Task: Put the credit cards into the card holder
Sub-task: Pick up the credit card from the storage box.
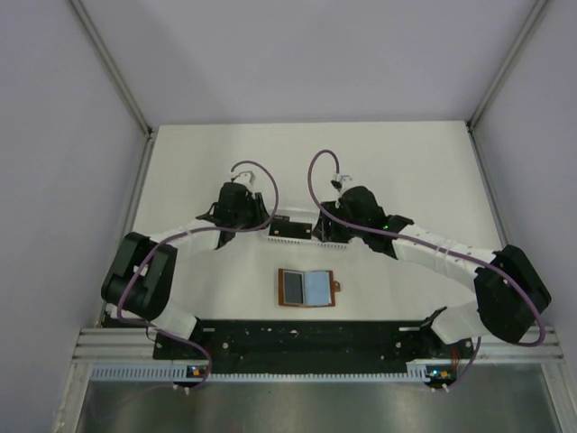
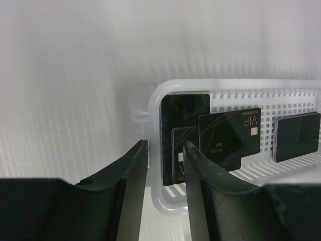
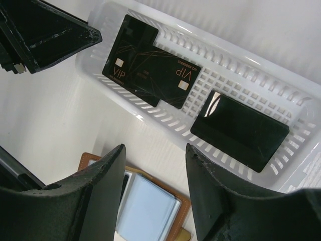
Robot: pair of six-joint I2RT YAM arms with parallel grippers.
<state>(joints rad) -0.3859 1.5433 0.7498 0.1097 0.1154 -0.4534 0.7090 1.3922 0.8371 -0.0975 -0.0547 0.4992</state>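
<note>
Several black credit cards (image 2: pixel 229 135) lie in a white slotted basket (image 2: pixel 235 85): overlapping VIP cards (image 3: pixel 150 65) at one end and a plain stack (image 3: pixel 239 130) at the other. My left gripper (image 2: pixel 165 150) is open and straddles the basket's end wall, one finger outside, the other in front of the cards. The brown card holder (image 1: pixel 306 288) lies open on the table nearer the arm bases, bluish pockets up. My right gripper (image 3: pixel 155 150) hangs open and empty over the right part of the basket.
The basket (image 1: pixel 290 230) sits mid-table between the two wrists. The left arm's finger (image 3: pixel 50 35) shows at the top left of the right wrist view. White walls close in the table on three sides.
</note>
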